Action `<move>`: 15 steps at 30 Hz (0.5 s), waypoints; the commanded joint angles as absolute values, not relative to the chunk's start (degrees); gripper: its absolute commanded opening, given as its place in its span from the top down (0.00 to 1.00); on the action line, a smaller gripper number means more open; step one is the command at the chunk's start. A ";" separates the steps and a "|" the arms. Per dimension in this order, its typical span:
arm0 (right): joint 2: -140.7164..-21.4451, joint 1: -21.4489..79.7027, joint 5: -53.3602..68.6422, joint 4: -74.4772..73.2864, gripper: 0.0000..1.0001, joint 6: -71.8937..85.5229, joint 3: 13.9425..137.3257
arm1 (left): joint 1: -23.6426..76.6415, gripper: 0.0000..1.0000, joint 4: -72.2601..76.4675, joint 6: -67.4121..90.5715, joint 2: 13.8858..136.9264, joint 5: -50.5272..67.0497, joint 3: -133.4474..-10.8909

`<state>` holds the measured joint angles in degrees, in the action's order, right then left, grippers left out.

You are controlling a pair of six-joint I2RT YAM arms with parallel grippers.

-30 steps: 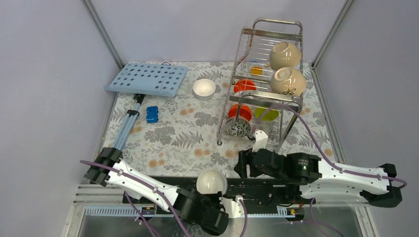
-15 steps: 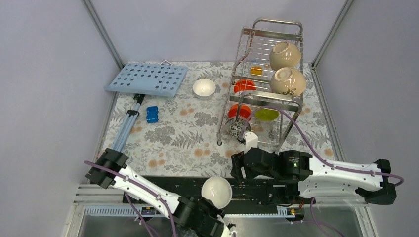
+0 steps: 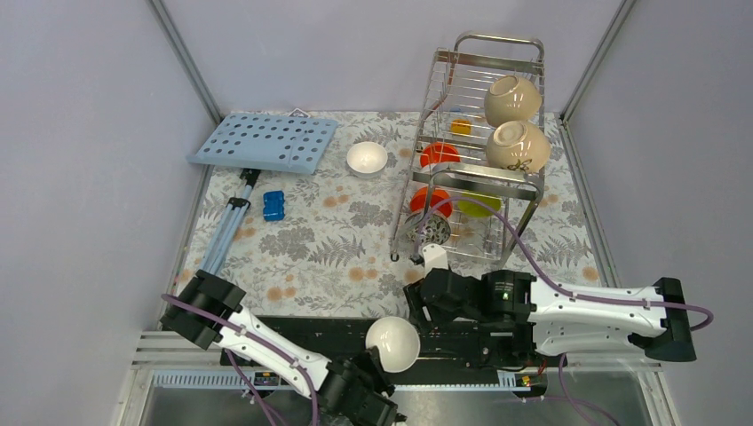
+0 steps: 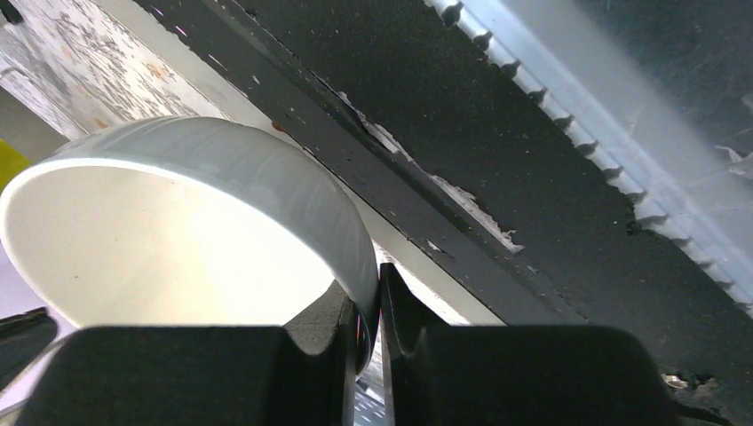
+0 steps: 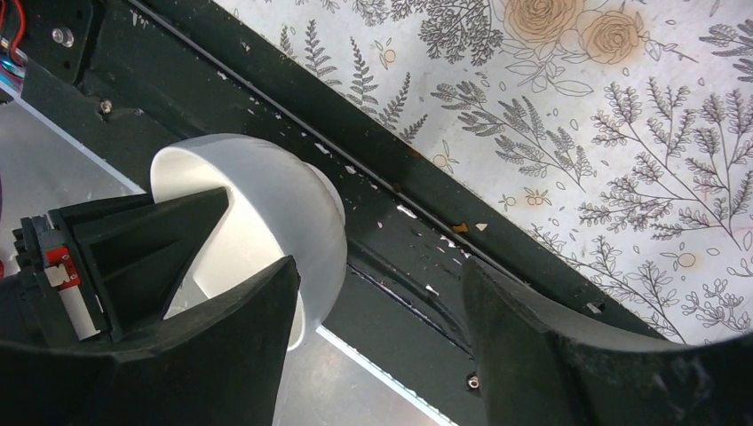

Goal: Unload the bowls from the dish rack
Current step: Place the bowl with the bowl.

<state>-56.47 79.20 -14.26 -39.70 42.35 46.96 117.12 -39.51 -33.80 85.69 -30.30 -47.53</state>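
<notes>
My left gripper (image 3: pixel 376 362) is shut on the rim of a glossy white bowl (image 3: pixel 393 344), held over the black rail at the near edge. The left wrist view shows that white bowl (image 4: pixel 178 231) with its wall pinched between the fingers of my left gripper (image 4: pixel 379 297). My right gripper (image 3: pixel 415 304) is open just right of it. In the right wrist view the bowl (image 5: pixel 266 213) lies beside one finger of my right gripper (image 5: pixel 377 297). The dish rack (image 3: pixel 497 62) holds two cream bowls (image 3: pixel 512 98), orange-red bowls (image 3: pixel 439 155), a lime-green one (image 3: pixel 479 206) and a speckled one (image 3: pixel 431 231).
Another white bowl (image 3: pixel 367 158) sits on the floral cloth left of the rack. A light-blue perforated board (image 3: pixel 264 142) lies at the back left, with a small blue block (image 3: pixel 273 206) and a folded tripod (image 3: pixel 231 222) near it. Grey walls enclose the table.
My right arm has drawn back from the rack's lower tier, leftward toward the near edge and the held bowl. My left arm has shifted the white bowl slightly right and nearer.
</notes>
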 commanded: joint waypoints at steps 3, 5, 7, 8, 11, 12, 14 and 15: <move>-59.02 81.21 -15.21 -36.72 0.29 41.67 49.95 | 117.55 1.00 -38.02 -38.90 83.23 -31.26 -48.80; -60.94 81.96 -15.97 -37.28 0.30 41.68 51.23 | 117.57 1.00 -38.20 -38.33 83.04 -29.40 -49.31; -62.72 82.90 -16.89 -38.16 0.32 41.66 52.23 | 117.60 1.00 -38.55 -37.61 82.49 -27.57 -49.75; -63.54 83.37 -17.10 -38.49 0.33 41.58 52.62 | 117.60 1.00 -38.80 -37.05 82.34 -26.64 -50.01; -65.72 84.61 -17.56 -39.10 0.37 41.44 53.71 | 117.59 1.00 -39.41 -35.26 82.06 -24.66 -50.72; -66.42 84.90 -17.99 -39.53 0.38 41.42 54.11 | 117.60 1.00 -39.46 -34.77 81.90 -24.13 -50.93; -67.65 85.43 -18.39 -40.38 0.41 41.41 54.83 | 117.59 1.00 -39.44 -34.29 81.51 -23.96 -51.10; -68.28 85.69 -18.57 -40.73 0.42 41.53 55.18 | 117.59 1.00 -39.53 -34.09 81.34 -23.99 -51.15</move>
